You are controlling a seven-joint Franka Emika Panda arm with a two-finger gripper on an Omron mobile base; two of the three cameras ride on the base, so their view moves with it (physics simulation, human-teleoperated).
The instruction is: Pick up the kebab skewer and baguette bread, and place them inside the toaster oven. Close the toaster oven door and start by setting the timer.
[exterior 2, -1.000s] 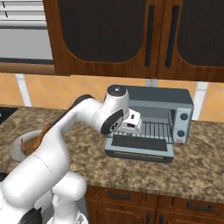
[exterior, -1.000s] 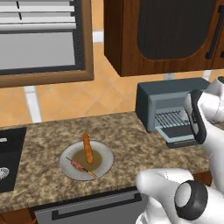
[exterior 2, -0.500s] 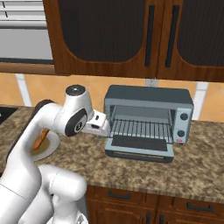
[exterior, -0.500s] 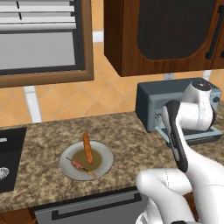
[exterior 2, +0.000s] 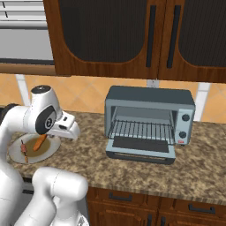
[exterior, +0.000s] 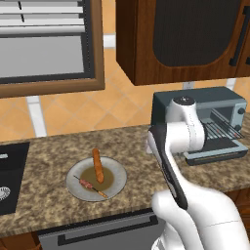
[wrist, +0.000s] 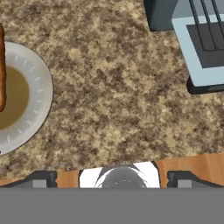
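Note:
The baguette bread (exterior: 97, 165) lies on a white plate (exterior: 115, 172), and the kebab skewer (exterior: 90, 186) rests across the plate's front. The toaster oven (exterior: 195, 105) stands at the right of the counter, with the toaster oven door (exterior 2: 141, 147) dropped open and the wire rack (exterior 2: 142, 129) showing. My gripper (exterior 2: 73, 132) hangs over bare counter between plate and oven. In the hand view its fingertips (wrist: 43, 177) stand wide apart and open, with nothing between them. That view has the plate (wrist: 38, 89) at the left, with the baguette (wrist: 1, 70) cut off by the left edge.
Dark wooden wall cabinets (exterior 2: 128, 35) hang above the oven. A dark basin (exterior: 10, 176) sits at the counter's left end. The oven knobs (exterior 2: 185, 118) are on its right face. My arm's white links (exterior: 171, 161) cross in front of the oven in the left base view.
My arm has swung left, away from the oven's open mouth, and the hand now hangs over the counter beside the plate. Plate, food and oven have stayed put.

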